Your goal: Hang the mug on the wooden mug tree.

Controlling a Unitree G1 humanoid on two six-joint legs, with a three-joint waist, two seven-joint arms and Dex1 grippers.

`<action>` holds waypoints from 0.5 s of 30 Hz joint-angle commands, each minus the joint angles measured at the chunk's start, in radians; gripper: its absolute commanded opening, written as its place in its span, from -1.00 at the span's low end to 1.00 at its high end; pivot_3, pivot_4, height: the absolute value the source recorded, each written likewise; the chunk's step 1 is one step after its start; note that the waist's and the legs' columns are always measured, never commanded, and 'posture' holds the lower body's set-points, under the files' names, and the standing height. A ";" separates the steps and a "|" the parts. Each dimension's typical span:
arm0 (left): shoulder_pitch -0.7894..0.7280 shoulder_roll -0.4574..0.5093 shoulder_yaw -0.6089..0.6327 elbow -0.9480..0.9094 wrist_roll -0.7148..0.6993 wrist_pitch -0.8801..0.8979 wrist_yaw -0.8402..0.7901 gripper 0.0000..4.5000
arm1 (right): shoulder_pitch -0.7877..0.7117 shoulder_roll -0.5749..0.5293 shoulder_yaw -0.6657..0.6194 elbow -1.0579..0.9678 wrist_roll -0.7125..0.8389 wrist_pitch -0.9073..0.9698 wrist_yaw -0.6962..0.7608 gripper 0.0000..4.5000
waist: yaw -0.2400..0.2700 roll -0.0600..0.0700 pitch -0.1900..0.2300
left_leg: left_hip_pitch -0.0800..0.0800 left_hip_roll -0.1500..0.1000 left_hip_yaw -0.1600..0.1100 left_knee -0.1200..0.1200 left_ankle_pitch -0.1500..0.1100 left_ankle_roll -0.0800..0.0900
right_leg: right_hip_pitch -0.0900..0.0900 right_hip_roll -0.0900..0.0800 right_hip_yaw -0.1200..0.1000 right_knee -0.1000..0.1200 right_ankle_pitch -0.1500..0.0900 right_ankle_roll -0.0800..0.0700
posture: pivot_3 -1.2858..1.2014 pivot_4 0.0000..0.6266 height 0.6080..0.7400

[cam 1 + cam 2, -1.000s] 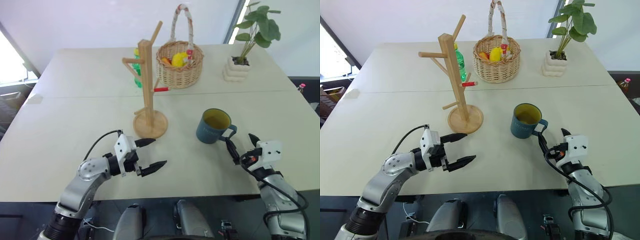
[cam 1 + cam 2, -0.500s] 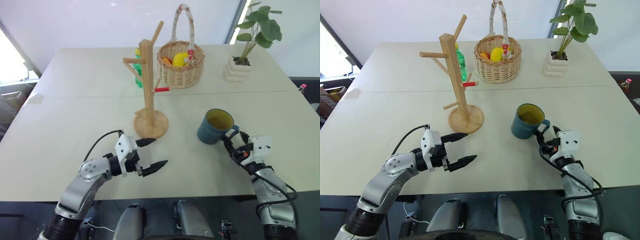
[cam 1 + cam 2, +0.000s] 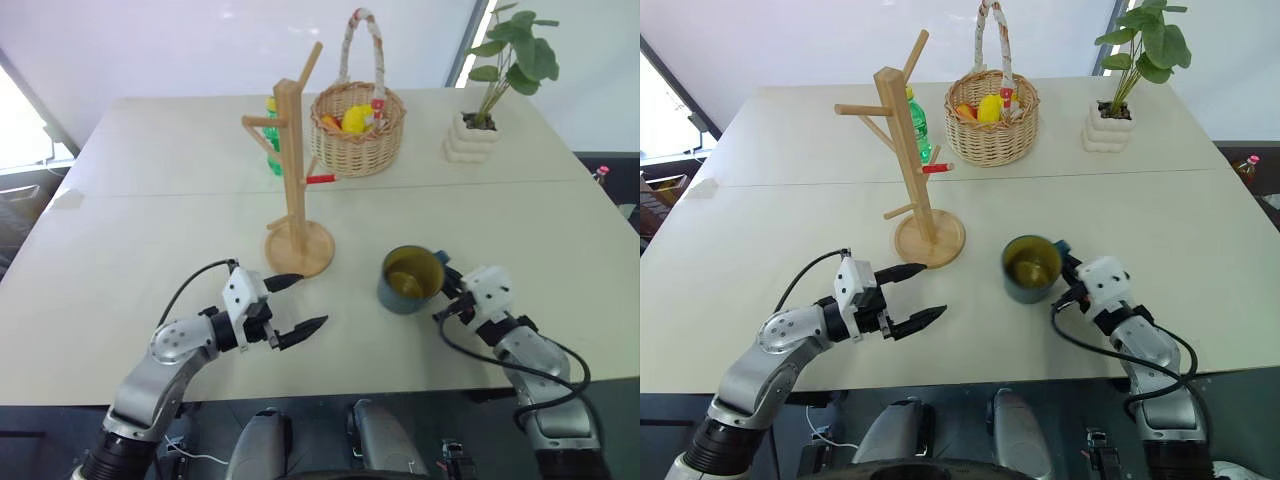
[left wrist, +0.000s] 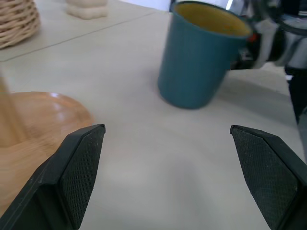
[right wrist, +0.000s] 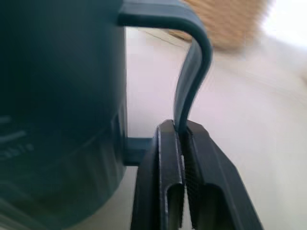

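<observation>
one wide pale bench [image 3: 150, 210] carries everything, with a wicker basket [image 3: 358, 135] and a potted plant [image 3: 480, 120] at the far side. nearer the middle stands the wooden mug tree [image 3: 295, 175], its round base on the bench and its red-tipped peg pointing toward the basket. the mug [image 3: 410, 280] sits just right of that base, tilted a little, apart from it. the right gripper [image 5: 180, 143] has its jaws clamped on the thin loop of the handle, low on the curve. the left gripper [image 3: 290, 305] hovers near the tree's base with jaws spread wide, holding nothing. the pinch is narrow and off to one side of the mug's weight, so on lifting the mug could swing or slip round in the jaws, and a swinging mug could miss the peg or knock the tree.
</observation>
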 commanded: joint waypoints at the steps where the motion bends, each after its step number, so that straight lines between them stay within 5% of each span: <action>1: 0.002 -0.011 0.061 0.004 -0.003 -0.042 0.032 1.00 | -0.109 -0.058 0.061 -0.124 -0.065 0.001 0.061 -0.99 | 0.002 0.000 0.000 | 0.000 0.000 0.000 0.000 0.000 0.000 | 0.000 0.000 0.000 0.000 0.000 0.000 | 0.03 -0.52 1.00; 15: 0.014 -0.048 0.253 0.004 -0.150 -0.095 0.037 1.00 | -0.558 -0.133 0.112 -0.187 -0.071 0.300 0.180 -0.99 | 0.007 -0.003 0.001 | -0.002 -0.001 -0.001 0.001 0.000 0.000 | -0.001 -0.002 -0.001 -0.001 0.000 0.000 | 0.03 -0.52 1.00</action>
